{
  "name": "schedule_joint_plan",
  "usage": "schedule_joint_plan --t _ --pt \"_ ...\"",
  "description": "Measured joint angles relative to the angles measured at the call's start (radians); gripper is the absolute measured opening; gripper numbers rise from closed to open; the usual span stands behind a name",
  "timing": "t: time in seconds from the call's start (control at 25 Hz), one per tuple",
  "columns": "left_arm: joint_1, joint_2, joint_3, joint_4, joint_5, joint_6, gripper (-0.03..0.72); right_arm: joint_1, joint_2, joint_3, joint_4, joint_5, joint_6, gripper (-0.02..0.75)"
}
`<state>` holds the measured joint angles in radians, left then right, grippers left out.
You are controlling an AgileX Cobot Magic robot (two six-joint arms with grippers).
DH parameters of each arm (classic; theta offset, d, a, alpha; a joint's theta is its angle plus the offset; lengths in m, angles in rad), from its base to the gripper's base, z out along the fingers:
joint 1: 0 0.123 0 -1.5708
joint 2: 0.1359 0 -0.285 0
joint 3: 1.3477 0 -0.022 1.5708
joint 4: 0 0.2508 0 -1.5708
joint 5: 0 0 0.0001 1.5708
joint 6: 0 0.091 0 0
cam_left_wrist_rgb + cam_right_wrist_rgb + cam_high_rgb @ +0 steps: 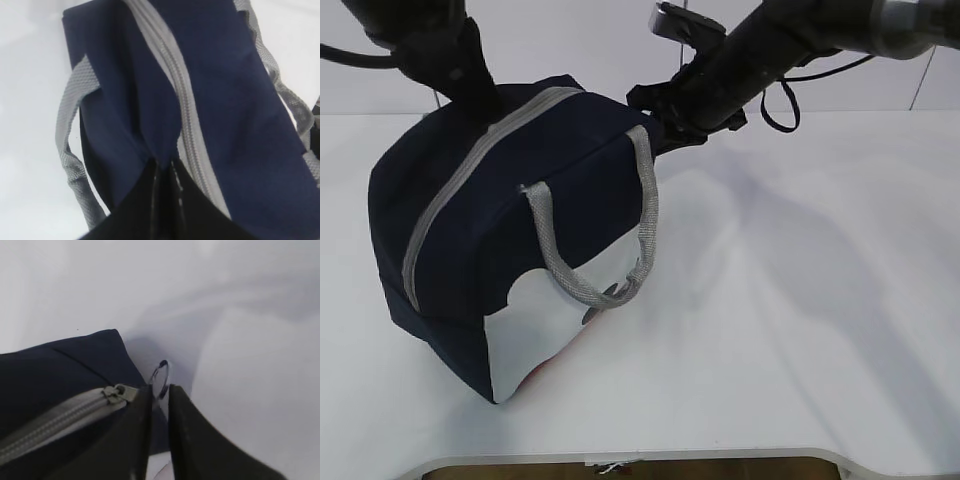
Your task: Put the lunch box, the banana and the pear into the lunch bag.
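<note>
At the zipper's end, the right gripper (160,395) has its two dark fingers pressed nearly together on the ring pull (161,376), which sits beside the slider (119,390) at the corner of the lunch bag (500,200). Across the bag's top, the left gripper (165,172) pinches a fold of navy fabric just beside the zipper (172,85), jaws closed on the cloth. Beyond the claws, the bag stands on the white table (800,330), zipper drawn closed along its visible length, grey handles (590,260) hanging loose. No lunch box, banana or pear shows in any view. My judgement: the thin ring could slip from between the fingers under a pull, or the left pinch could give way and the whole bag drag along.
</note>
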<state>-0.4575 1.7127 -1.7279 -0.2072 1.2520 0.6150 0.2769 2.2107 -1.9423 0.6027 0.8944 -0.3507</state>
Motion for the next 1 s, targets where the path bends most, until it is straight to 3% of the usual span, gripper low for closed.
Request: schedule_joint_plan --t 0.2,0.36,0.52,0.6,0.84,1.0 --pt "0.0 0.0 0.0 -0.003 0.0 -0.016 0.008 0.0 0.001 -0.04 -0.002 0.04 0.0 0.33" --pt "0.0 -0.004 0.0 -0.006 -0.002 -0.045 0.118 0.0 0.001 -0.125 -0.009 0.107 0.0 0.486" --pt "0.0 -0.008 0.0 -0.007 -0.008 -0.071 0.309 0.0 0.001 -0.238 -0.028 0.225 0.004 0.518" --pt "0.0 -0.008 0.0 -0.007 -0.008 -0.093 0.359 0.0 0.001 -0.304 -0.068 0.288 0.025 0.522" --pt "0.0 -0.008 0.0 0.046 -0.008 -0.183 0.387 -0.002 -0.015 -0.402 -0.288 0.35 0.133 0.523" --pt "0.0 -0.016 0.0 0.075 -0.008 -0.285 0.388 -0.002 -0.065 -0.404 -0.359 0.359 0.155 0.522"
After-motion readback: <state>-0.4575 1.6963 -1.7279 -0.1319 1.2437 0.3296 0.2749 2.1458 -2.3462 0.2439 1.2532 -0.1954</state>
